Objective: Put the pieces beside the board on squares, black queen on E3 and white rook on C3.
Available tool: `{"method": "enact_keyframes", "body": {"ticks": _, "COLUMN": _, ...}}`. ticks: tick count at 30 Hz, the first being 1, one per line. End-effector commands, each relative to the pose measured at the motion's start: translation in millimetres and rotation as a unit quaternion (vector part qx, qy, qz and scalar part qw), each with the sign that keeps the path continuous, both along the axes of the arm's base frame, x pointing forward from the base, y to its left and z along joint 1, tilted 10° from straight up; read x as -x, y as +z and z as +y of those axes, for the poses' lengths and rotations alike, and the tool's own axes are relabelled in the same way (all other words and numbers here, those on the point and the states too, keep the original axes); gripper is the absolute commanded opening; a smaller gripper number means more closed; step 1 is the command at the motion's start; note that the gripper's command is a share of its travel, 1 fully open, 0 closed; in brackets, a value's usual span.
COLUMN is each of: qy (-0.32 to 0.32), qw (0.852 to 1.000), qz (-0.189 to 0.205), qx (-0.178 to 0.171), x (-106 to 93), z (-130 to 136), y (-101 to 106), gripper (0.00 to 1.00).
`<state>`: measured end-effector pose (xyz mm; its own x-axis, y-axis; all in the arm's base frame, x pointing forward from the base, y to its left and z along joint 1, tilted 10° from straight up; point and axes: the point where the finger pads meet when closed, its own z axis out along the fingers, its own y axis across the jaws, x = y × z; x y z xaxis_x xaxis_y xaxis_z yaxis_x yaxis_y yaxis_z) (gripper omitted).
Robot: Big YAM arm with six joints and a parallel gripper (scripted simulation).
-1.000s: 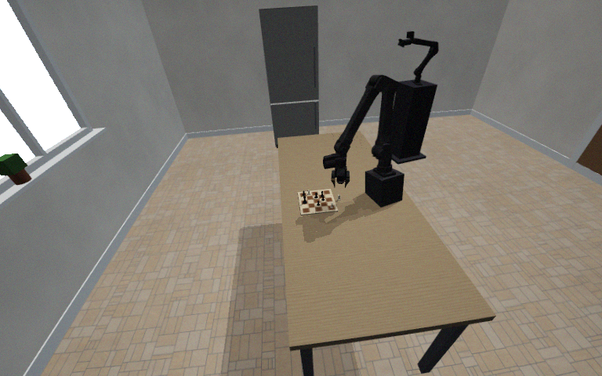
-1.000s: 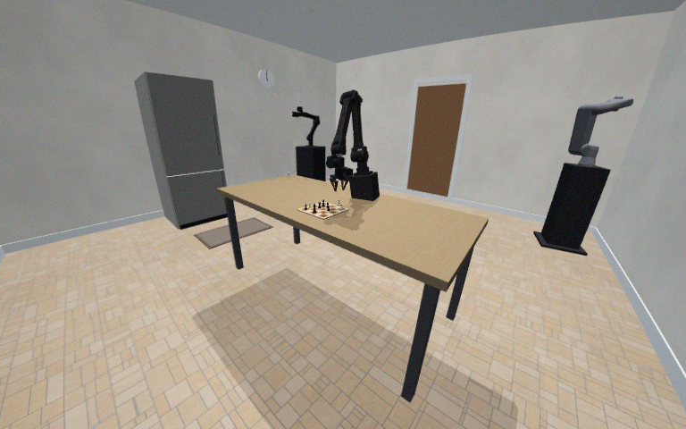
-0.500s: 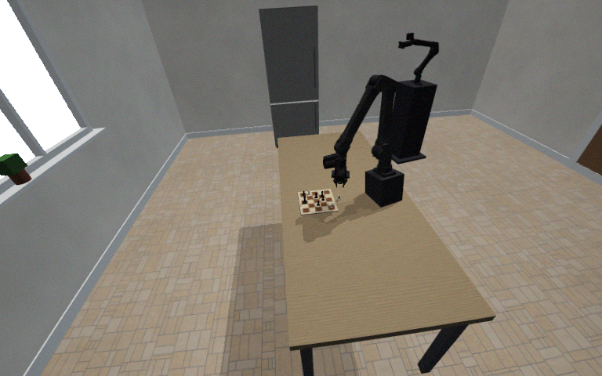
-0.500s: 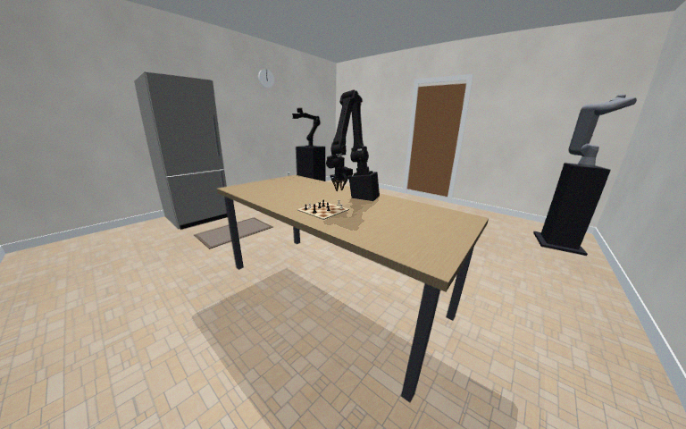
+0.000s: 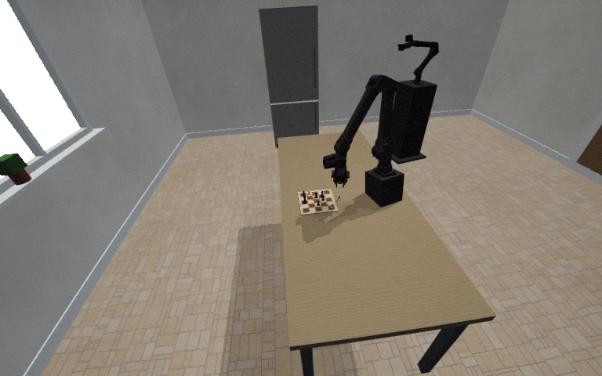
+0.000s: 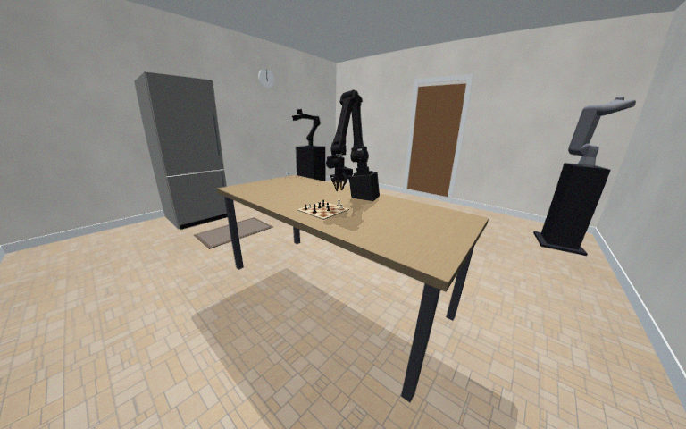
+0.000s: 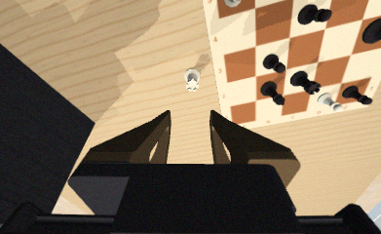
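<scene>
The white rook (image 7: 192,79) (image 5: 339,197) (image 6: 338,202) stands upright on the table beside the board's A-side edge, roughly level with rows 2 and 3. The black queen (image 7: 378,30) (image 5: 304,200) (image 6: 314,208), the largest black piece, stands on the brown square E3 of the board (image 7: 233,45) (image 5: 311,210). Square C3 (image 7: 305,49) is brown and bare. My gripper (image 7: 190,116) (image 5: 339,185) (image 6: 339,189) is open, its fingers partly apart with nothing between them. It hangs above the table close to the rook, which shows just beyond the fingertips in the wrist view.
Black pieces stand on B2 (image 7: 269,90), B3 (image 7: 271,61), C2 (image 7: 299,79), C4 (image 7: 306,16) and E1 (image 7: 351,93). A white piece (image 7: 325,98) stands on D1, close to those on C2 and E1. Another white piece (image 7: 232,2) is at A5, cut by the wrist view's top edge.
</scene>
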<state>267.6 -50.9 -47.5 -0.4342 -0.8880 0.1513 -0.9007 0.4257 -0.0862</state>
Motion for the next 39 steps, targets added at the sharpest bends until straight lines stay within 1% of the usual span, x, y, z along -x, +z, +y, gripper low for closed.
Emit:
{"method": "enact_keyframes", "body": {"ticks": 1, "qy": -0.003, "qw": 1.000, "qz": -0.021, "qx": 0.002, "x": -16.8, "z": 1.2, "y": 6.0, "gripper": 0.36}}
{"method": "enact_keyframes", "body": {"ticks": 5, "qy": -0.003, "qw": 1.000, "qz": -0.020, "qx": 0.002, "x": -16.6, "z": 1.0, "y": 5.0, "gripper": 0.36}}
{"method": "enact_keyframes", "body": {"ticks": 12, "qy": -0.006, "qw": 1.000, "qz": -0.011, "qx": 0.002, "x": -9.0, "z": -0.5, "y": -2.0, "gripper": 0.36}}
{"method": "enact_keyframes", "body": {"ticks": 15, "qy": -0.007, "qw": 1.000, "qz": -0.016, "qx": 0.002, "x": -9.7, "z": -1.1, "y": 0.3, "gripper": 0.36}}
{"method": "enact_keyframes", "body": {"ticks": 18, "qy": -0.007, "qw": 1.000, "qz": -0.005, "qx": 0.001, "x": -2.3, "z": -2.7, "y": -7.5, "gripper": 0.36}}
{"method": "enact_keyframes", "body": {"ticks": 29, "qy": -0.001, "qw": 1.000, "qz": -0.003, "qx": 0.001, "x": -1.8, "z": -5.8, "y": -22.1, "gripper": 0.36}}
{"method": "enact_keyframes", "body": {"ticks": 31, "qy": -0.001, "qw": 1.000, "qz": -0.003, "qx": 0.001, "x": -1.8, "z": -5.8, "y": -22.1, "gripper": 0.36}}
{"method": "enact_keyframes", "body": {"ticks": 32, "qy": 0.003, "qw": 1.000, "qz": -0.006, "qx": 0.001, "x": -5.3, "z": -4.2, "y": -22.6, "gripper": 0.36}}
{"method": "enact_keyframes", "body": {"ticks": 34, "qy": -0.001, "qw": 1.000, "qz": -0.003, "qx": 0.001, "x": -1.6, "z": -6.6, "y": -26.9, "gripper": 0.36}}
{"method": "enact_keyframes", "body": {"ticks": 39, "qy": 0.000, "qw": 1.000, "qz": -0.003, "qx": 0.001, "x": -1.5, "z": -7.4, "y": -34.7, "gripper": 0.36}}
